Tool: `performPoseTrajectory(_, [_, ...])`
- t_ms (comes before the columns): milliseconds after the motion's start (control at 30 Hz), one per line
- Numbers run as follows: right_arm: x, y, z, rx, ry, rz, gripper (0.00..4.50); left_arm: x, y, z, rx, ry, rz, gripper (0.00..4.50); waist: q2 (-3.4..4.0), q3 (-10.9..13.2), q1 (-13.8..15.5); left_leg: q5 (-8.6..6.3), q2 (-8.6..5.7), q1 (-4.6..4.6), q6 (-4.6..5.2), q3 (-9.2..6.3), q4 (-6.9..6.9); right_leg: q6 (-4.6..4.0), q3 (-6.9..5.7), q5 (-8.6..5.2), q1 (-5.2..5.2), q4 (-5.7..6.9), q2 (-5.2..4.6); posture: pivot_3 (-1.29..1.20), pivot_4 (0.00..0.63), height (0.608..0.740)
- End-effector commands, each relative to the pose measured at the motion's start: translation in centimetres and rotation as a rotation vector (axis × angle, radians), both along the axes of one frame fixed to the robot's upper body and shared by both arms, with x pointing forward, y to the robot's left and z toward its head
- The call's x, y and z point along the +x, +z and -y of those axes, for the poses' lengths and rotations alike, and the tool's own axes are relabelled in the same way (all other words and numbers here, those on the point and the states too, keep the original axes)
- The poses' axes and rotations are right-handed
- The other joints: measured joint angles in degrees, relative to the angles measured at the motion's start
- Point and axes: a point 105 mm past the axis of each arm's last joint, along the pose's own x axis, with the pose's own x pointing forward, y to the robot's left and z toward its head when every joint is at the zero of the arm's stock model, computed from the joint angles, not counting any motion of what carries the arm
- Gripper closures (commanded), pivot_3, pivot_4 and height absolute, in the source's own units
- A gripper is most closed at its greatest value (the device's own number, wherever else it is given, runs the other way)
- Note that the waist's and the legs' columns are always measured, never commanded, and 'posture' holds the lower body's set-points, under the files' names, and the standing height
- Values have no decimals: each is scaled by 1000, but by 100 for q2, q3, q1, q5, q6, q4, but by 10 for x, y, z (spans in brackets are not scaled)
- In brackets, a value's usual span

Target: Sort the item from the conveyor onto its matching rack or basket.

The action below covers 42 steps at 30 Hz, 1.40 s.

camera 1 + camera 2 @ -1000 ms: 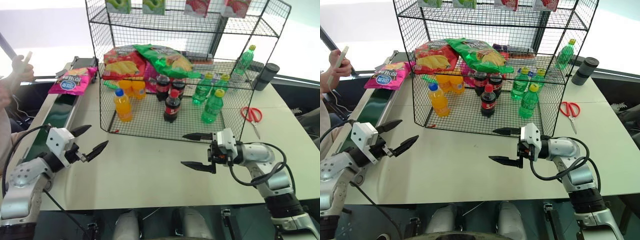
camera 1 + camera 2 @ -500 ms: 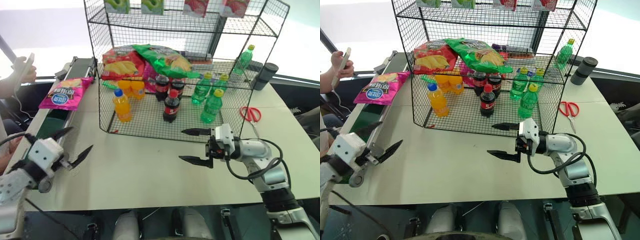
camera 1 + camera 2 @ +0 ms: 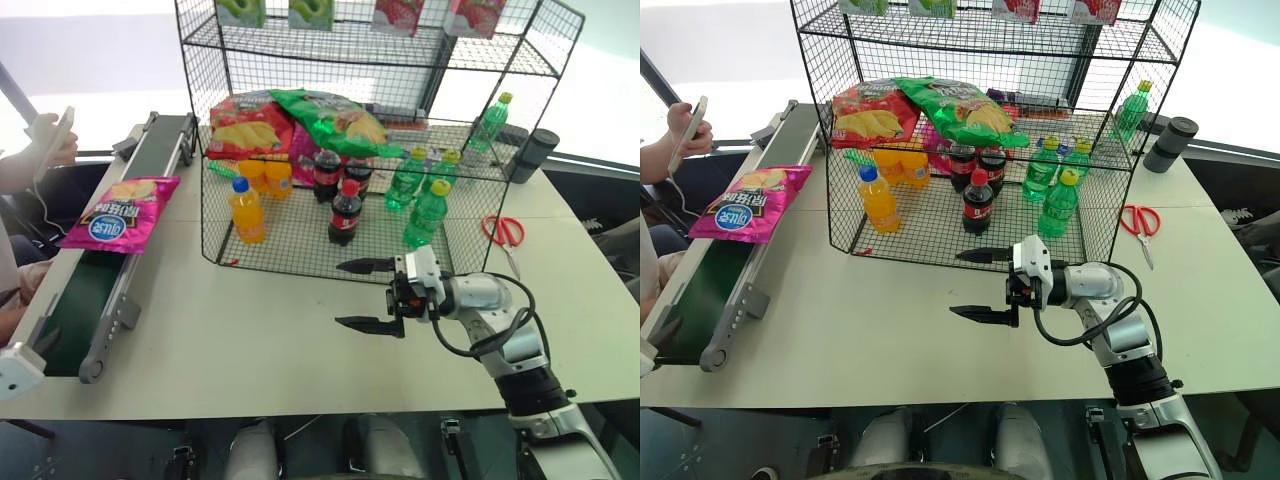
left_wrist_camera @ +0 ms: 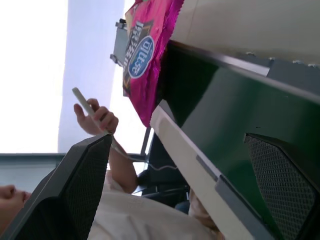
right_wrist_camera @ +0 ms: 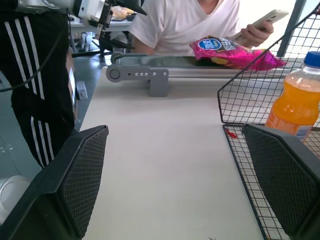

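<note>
The magenta-pink crisp bag with a round blue logo lies flat on the dark-green conveyor, partly over the belt's table-side rail. The tall black wire rack stands at mid-table. My left gripper hangs past the conveyor's near end, open and empty, with the belt and the bag ahead of it. My right gripper hovers over the table in front of the rack, pointing left toward the conveyor, open and empty. In the right wrist view the bag lies far beyond my right gripper.
Red and green crisp bags lie on the rack's middle tier; orange, cola and green bottles stand on its lower tier. Red scissors and a dark cylinder sit at the right. A person holding a phone sits beyond the conveyor.
The pink bag has ridden down the belt toward me. My left arm swung out left and back, rolling its wrist, to the picture's bottom-left corner. My right gripper slid a little left.
</note>
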Motion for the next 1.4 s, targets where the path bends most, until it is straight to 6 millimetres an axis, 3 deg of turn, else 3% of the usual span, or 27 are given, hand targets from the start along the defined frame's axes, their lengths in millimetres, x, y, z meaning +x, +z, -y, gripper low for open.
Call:
performPoseTrajectory(33, [-1,7,-1,16,13,20,34,7,-1,1,9,-15,17,0,2,1,-7,0,0,0,0,2,0,0,0,0,-1,1,0,0,150,726])
performPoseTrajectory(367, [0,7,4,1,-7,27,34,14,-19,-4,12,-1,-41,0,-2,-2,-33,0,4,2,0,26,-4,1,0,1,-14,9,-1,0,150,726])
performPoseTrajectory(967, [0,5,4,-20,-20,50,34,33,-24,10,-29,-52,-2,0,-5,-4,-13,0,3,3,0,32,-3,2,0,1,-13,13,-3,0,150,726])
performPoseTrajectory(1067, [0,6,5,-22,-24,56,0,34,-30,15,-71,-68,-40,784,-6,-4,-11,0,2,3,0,33,-3,2,0,1,-13,13,-3,0,150,726])
performPoseTrajectory(1300, [1,5,7,-26,-40,57,0,40,-25,17,-70,-80,-23,4294,-6,-4,-12,0,2,3,0,35,-3,2,0,2,-9,15,-2,0,150,726])
performPoseTrajectory(1400, [1,4,8,-29,-43,57,0,41,-22,18,-71,-82,1,4410,-6,-4,-12,0,2,3,0,37,-3,2,0,2,-7,15,-3,0,150,726])
